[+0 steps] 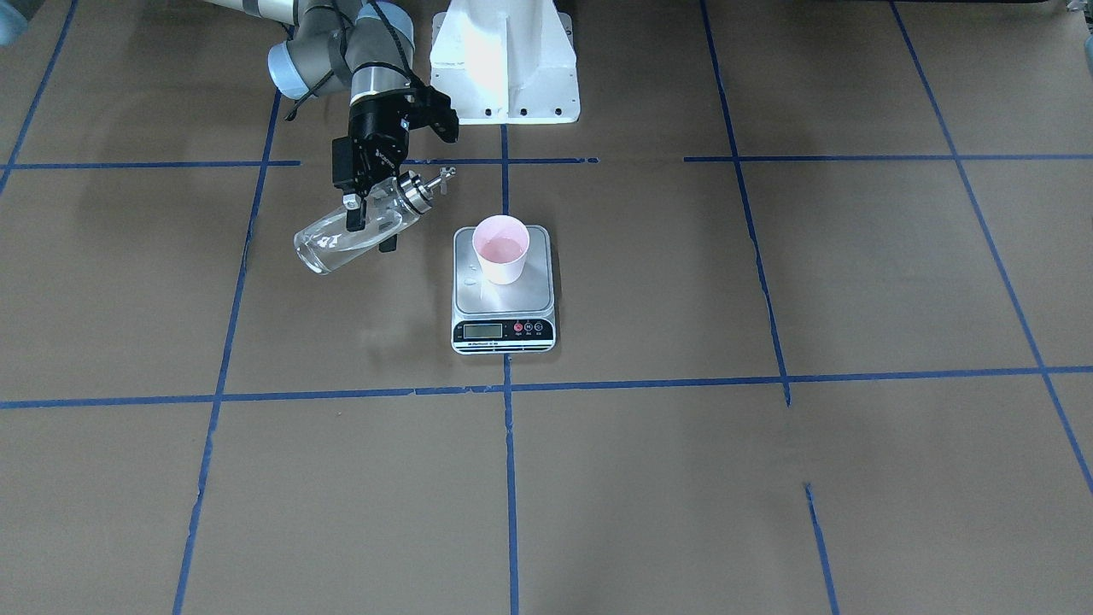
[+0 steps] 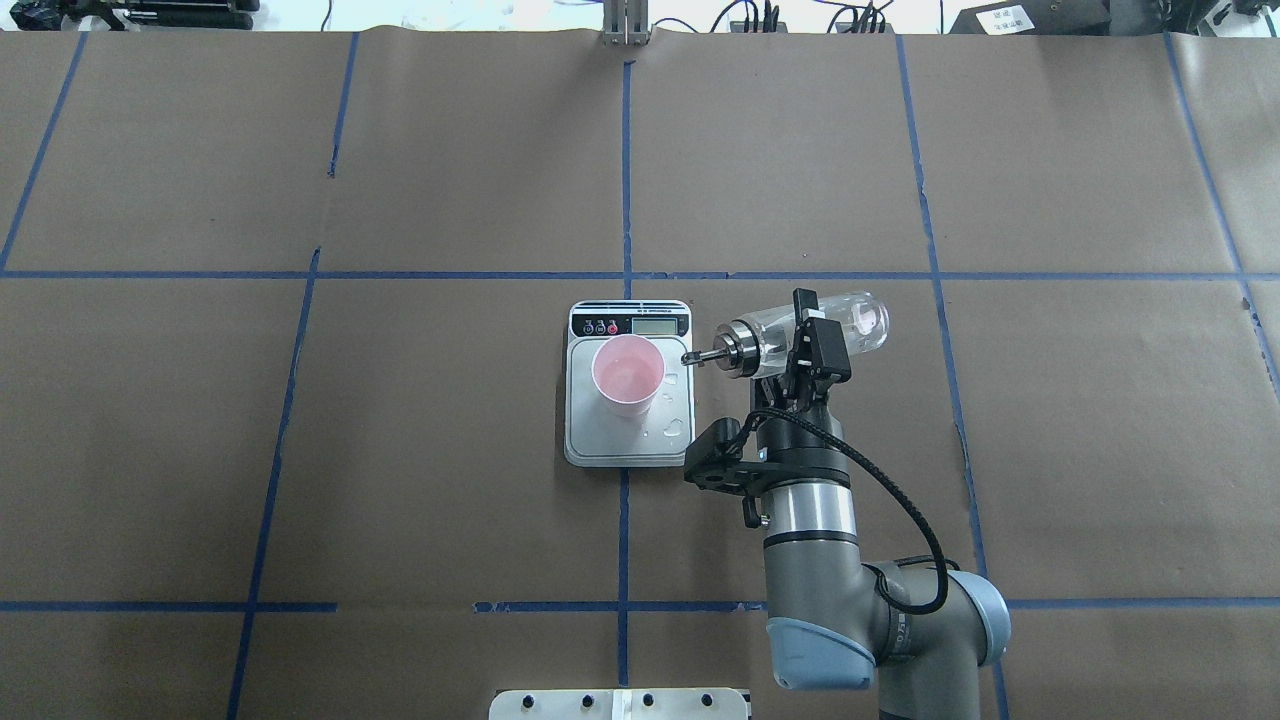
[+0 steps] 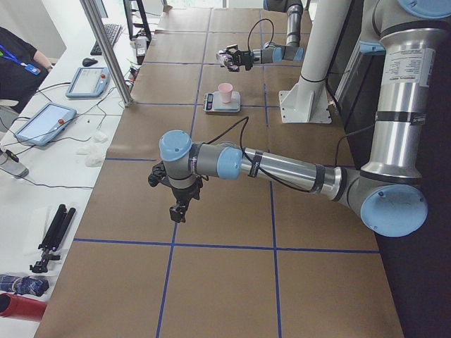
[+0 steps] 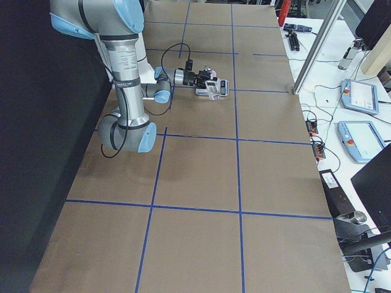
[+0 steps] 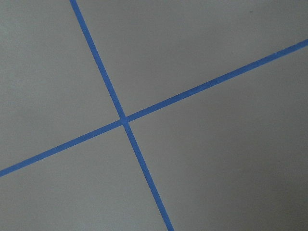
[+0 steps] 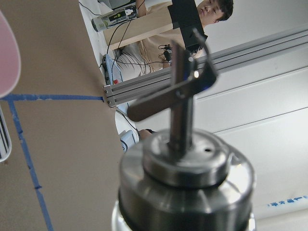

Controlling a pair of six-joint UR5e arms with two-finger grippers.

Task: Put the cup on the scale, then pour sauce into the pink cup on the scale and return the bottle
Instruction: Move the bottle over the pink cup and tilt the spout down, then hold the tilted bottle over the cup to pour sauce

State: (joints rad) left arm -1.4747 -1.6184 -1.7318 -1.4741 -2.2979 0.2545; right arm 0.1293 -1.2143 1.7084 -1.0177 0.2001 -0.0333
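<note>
Bottle (image 1: 329,246) is hanging above the table (image 1: 768,478) in the upper left of the front-facing frame, tipped almost flat, with its base pointing lower left and its metal spout (image 1: 437,179) pointing right toward the cup (image 1: 501,248). Around the glass body, just behind the collar, the right gripper (image 1: 370,229) is clamping tight, one finger on each side. Inside the bottle the sauce (image 1: 341,253) is showing only faintly, as clear liquid lying along the low side of the glass. In the overhead frame the spout tip is sitting over the right edge of the scale (image 1: 512,301), just beside the cup rim and not over the opening. At frame centre the cup is standing upright on the steel platform, inside its edges, display strip toward the bottom of the front-facing frame. A few clear drops (image 2: 676,430) are lying on the platform left of the cup. In the exterior left frame, centre left, the left gripper (image 3: 177,210) is hanging over the brown paper, well apart from the scale; cannot tell whether its fingers are spread or closed. Left wrist view is showing only crossing blue tape lines (image 5: 124,119) on paper. Right wrist view is showing collar and spout close up at lower centre, pink cup edge at the left edge, and a person (image 6: 144,53) in the upper background.
</note>
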